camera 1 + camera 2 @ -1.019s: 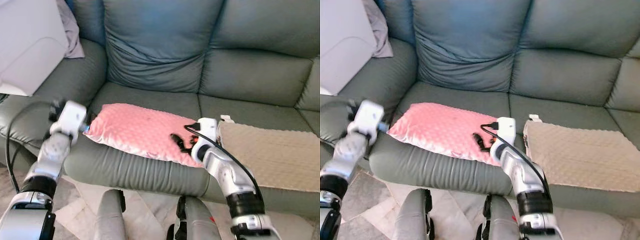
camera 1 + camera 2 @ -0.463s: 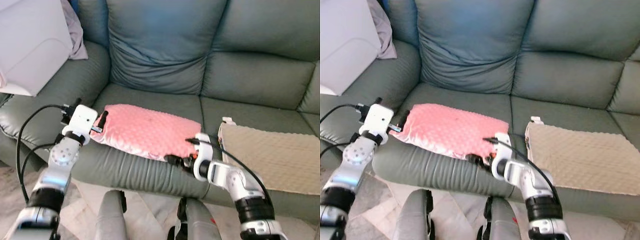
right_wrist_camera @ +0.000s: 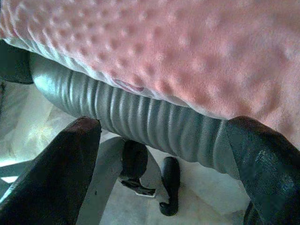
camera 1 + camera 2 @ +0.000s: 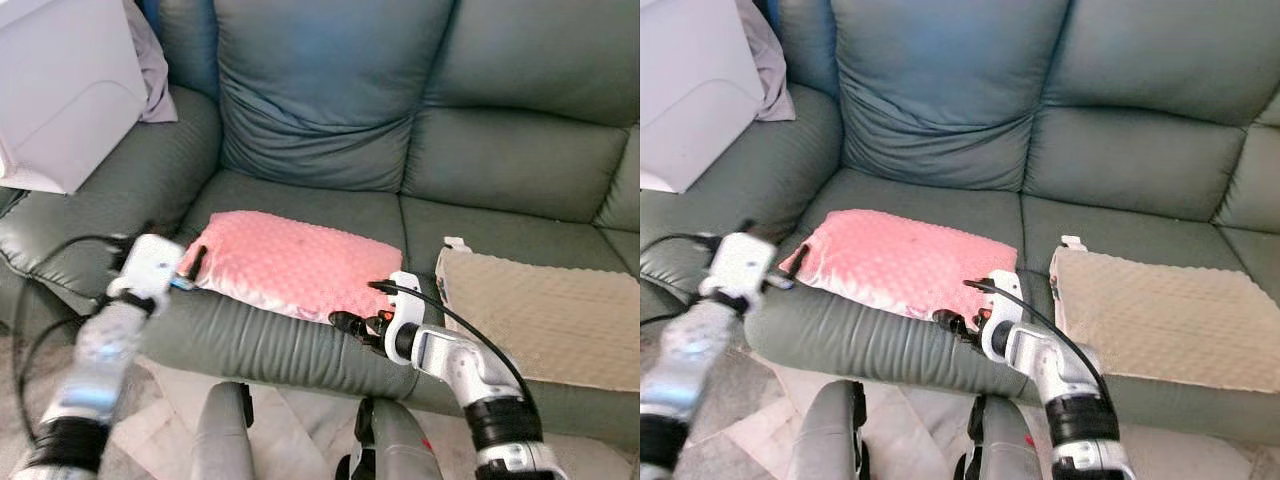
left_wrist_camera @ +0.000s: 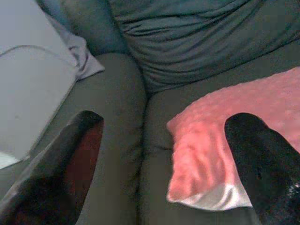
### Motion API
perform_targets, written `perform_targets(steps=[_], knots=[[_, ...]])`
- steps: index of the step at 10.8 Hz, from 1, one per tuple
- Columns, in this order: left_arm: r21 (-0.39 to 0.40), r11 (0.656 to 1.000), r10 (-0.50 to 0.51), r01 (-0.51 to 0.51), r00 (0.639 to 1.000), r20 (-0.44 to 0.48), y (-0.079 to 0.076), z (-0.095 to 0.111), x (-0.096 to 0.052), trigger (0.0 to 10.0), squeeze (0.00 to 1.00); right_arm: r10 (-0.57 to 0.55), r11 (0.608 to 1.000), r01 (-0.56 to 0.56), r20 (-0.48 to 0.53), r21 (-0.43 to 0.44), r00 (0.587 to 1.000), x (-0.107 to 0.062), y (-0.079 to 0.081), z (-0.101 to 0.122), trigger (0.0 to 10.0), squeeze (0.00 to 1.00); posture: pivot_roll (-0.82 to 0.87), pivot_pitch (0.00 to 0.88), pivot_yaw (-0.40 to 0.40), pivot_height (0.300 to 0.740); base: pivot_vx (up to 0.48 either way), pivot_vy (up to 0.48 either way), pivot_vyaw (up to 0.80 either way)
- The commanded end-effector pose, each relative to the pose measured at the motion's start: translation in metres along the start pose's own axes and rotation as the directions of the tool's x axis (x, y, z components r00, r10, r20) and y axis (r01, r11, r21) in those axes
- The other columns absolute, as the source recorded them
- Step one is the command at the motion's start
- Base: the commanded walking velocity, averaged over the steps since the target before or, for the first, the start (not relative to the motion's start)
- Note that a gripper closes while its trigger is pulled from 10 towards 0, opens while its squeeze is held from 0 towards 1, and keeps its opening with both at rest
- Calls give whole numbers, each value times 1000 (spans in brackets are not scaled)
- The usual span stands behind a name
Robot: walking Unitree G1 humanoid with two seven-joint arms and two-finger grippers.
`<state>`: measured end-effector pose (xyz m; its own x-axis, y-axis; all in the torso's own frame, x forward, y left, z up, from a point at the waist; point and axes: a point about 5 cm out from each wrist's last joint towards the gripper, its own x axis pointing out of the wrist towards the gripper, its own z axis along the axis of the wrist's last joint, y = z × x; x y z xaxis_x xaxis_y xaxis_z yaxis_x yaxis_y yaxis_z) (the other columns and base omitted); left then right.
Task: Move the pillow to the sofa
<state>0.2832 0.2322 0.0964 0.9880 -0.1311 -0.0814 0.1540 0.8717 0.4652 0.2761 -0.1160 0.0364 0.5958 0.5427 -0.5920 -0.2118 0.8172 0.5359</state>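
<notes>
The left claw point(image 4: 193, 264) sits just beside the left end of the pink pillow point(image 4: 292, 262), its black fingers point(image 5: 262, 164) spread wide with nothing between them. In the left wrist view one finger lies over the pillow's corner while the other stands off over the sofa's armrest, so the pillow is not gripped. The right claw point(image 4: 345, 323) hangs at the front edge of the seat, just below the pillow's right corner, also spread wide and empty; its wrist view looks across the ribbed seat front with the pillow's bumpy pink top face above.

The pillow lies flat on the left seat cushion of the grey-green sofa point(image 4: 500, 160), close to the front edge, apart from the beige blanket point(image 4: 545, 310) on the next seat. A white box point(image 4: 60, 90) rests on the armrest.

One claw at each end suggests a two-sided carry that has been let go; the task looks essentially done, with only clearing the arms left.
</notes>
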Motion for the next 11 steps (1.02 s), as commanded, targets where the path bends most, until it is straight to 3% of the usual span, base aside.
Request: perform_targets(steps=[1,2,11], knots=[[-2,1000,-19,19,1000,15,0,6,-3,10000,0,-4,1000,4,3,-20,1000,2,-1,2,10000,1000,65,53,-41,627,0,0,0],[-12,999,-42,42,999,25,1,9,-8,10000,0,-9,1000,9,5,-18,1000,6,0,3,10000,1000,73,73,-37,627,0,0,0],[-12,999,-42,42,999,25,1,9,-8,10000,0,-9,1000,9,5,-18,1000,6,0,3,10000,1000,73,73,-37,627,0,0,0]])
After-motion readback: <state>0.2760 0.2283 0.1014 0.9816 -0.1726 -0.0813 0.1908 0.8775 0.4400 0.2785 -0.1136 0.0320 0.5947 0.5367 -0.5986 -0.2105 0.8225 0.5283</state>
